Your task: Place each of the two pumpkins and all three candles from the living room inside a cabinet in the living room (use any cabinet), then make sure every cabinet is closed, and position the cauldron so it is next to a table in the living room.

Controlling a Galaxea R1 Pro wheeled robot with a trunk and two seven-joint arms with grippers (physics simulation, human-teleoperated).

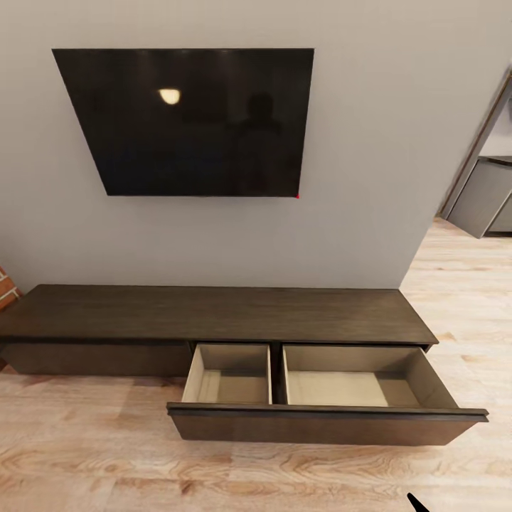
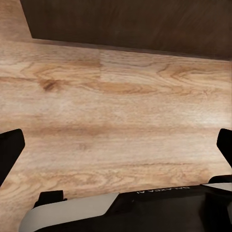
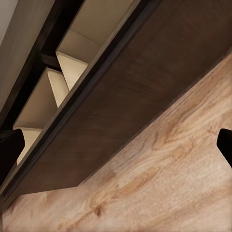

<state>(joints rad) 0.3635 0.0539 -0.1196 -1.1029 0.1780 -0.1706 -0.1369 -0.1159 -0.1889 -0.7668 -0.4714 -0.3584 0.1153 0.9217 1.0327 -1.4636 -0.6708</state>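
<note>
The long dark-brown cabinet (image 1: 213, 313) stands against the grey wall. Its right-hand drawer (image 1: 327, 423) is pulled out. The drawer's two beige compartments, a small one (image 1: 231, 387) and a wide one (image 1: 352, 387), hold nothing. My right gripper (image 3: 117, 145) is open, low over the floor, looking along the drawer's front panel (image 3: 145, 92). My left gripper (image 2: 117, 145) is open above bare floorboards, with the drawer's dark front panel ahead of it. The pumpkins, candles, cauldron and table are out of view.
A black wall-mounted screen (image 1: 188, 121) hangs above the cabinet. Light wood floor (image 1: 107, 462) stretches in front. A doorway with grey units (image 1: 487, 199) opens at the right, past the wall's corner. Red brick (image 1: 6, 284) shows at the far left. A black arm tip (image 1: 418, 502) enters at bottom right.
</note>
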